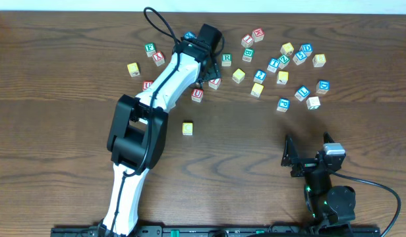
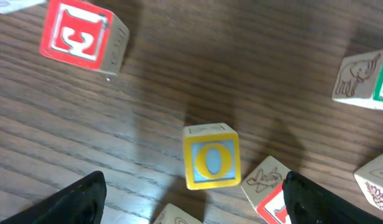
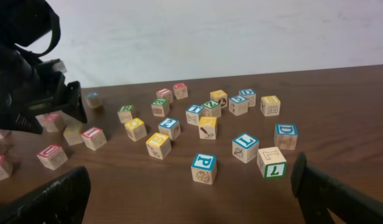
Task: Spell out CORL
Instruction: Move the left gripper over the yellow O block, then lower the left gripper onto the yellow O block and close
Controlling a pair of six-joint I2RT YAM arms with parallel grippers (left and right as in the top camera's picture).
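Note:
My left gripper (image 1: 204, 72) is open and low over the block cluster at the back. In the left wrist view its fingers (image 2: 194, 202) spread wide, and a yellow block with a yellow O (image 2: 210, 155) on blue stands between and just ahead of them. A red-faced block (image 2: 79, 34) lies further off; I cannot read its letter for sure. A green R block (image 1: 226, 59) sits right of the gripper. My right gripper (image 1: 307, 150) is open and empty near the front (image 3: 191, 199). A blue L block (image 3: 272, 162) and a blue P block (image 3: 204, 168) lie ahead of it.
Several letter blocks are scattered across the back of the table (image 1: 71, 145), most at the right (image 1: 292, 66). A lone yellow block (image 1: 187, 128) lies mid-table. Blocks (image 2: 272, 193) crowd close around the left fingers, and an elephant block (image 2: 365, 78) sits to the right.

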